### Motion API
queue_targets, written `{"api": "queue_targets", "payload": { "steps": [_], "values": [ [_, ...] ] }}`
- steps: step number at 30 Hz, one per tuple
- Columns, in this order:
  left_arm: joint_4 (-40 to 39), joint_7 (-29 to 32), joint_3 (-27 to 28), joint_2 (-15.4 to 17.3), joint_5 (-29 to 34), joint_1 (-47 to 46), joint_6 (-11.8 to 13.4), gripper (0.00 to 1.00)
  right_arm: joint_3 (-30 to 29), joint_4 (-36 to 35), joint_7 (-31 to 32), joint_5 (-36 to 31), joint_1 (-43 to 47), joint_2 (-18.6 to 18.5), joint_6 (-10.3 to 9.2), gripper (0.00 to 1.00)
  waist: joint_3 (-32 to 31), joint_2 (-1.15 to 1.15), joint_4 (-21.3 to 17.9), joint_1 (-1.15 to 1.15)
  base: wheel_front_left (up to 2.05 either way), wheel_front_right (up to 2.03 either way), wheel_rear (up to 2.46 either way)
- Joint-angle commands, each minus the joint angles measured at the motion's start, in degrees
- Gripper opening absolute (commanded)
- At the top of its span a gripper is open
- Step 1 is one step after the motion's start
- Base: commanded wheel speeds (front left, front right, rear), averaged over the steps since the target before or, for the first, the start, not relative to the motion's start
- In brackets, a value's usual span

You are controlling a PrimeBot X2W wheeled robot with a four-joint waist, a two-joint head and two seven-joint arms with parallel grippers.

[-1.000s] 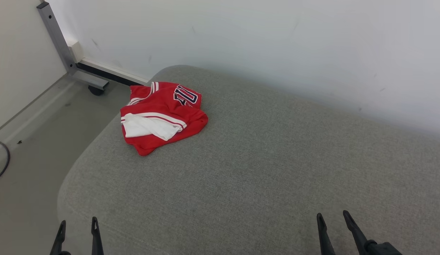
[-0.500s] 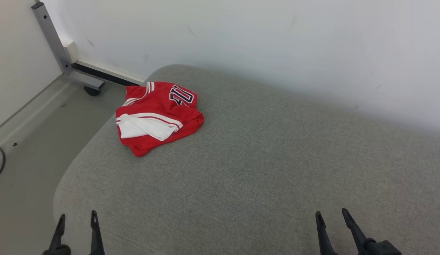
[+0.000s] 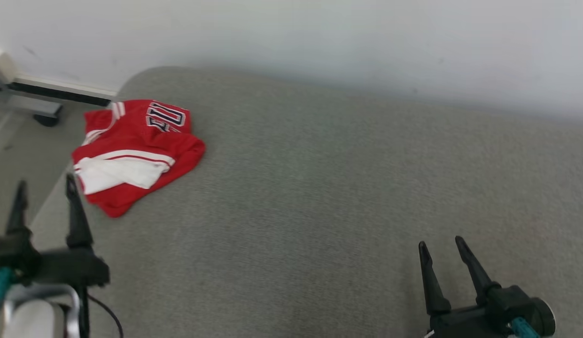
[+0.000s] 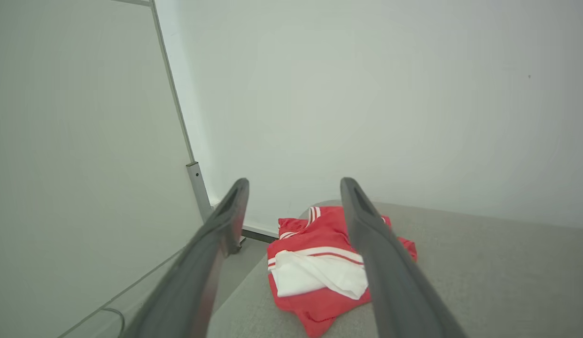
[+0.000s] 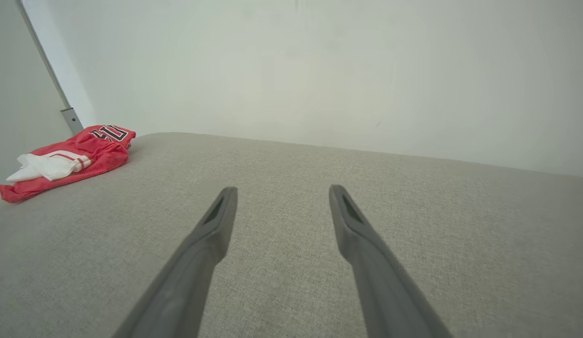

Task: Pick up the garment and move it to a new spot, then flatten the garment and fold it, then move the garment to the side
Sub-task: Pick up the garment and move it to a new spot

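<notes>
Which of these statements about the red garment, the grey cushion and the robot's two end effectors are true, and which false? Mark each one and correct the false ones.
1. The garment lies crumpled near the far left corner of the grey cushion. True.
2. The left end effector is shut on the garment. False: it is open, empty and short of the garment.
3. The right end effector is open above bare cushion. True.
4. The garment is plain blue. False: it is red, with white stripes, a white inner layer and dark lettering.
5. The garment lies nearer the right end effector than the left. False: it lies nearer the left one.
</notes>
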Motion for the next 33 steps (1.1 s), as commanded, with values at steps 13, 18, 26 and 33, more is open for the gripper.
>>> {"api": "queue_targets", "payload": {
  "steps": [13,18,26,33],
  "values": [
    [3.57,4.06,6.64,8.37,-4.49,-17.67,0.62,1.0,-0.47,-3.68,-0.25,-0.52,-6.73,-0.7,-0.13,1.0,17.59,0.0,-17.02,-0.01,0.0,0.0,0.0],
    [7.18,6.64,8.52,11.41,-5.94,-21.87,0.25,1.0,-0.48,-5.57,-0.25,-0.94,-7.74,-0.82,-0.13,1.0,20.18,0.0,-19.14,-0.01,0.0,0.0,0.0],
    [18.89,11.75,9.72,14.78,-8.35,-25.23,-0.92,1.0,-0.72,-9.23,-0.25,-2.03,-7.61,-1.48,-0.13,1.0,21.41,0.0,-20.63,-0.01,0.0,0.0,0.0],
    [30.84,20.82,9.16,16.59,-10.71,-26.8,-3.02,1.0,-1.08,-10.37,-0.25,-2.36,-6.27,-2.04,-0.14,1.0,21.38,0.0,-20.77,-0.01,0.0,0.0,0.0]
  ]
}}
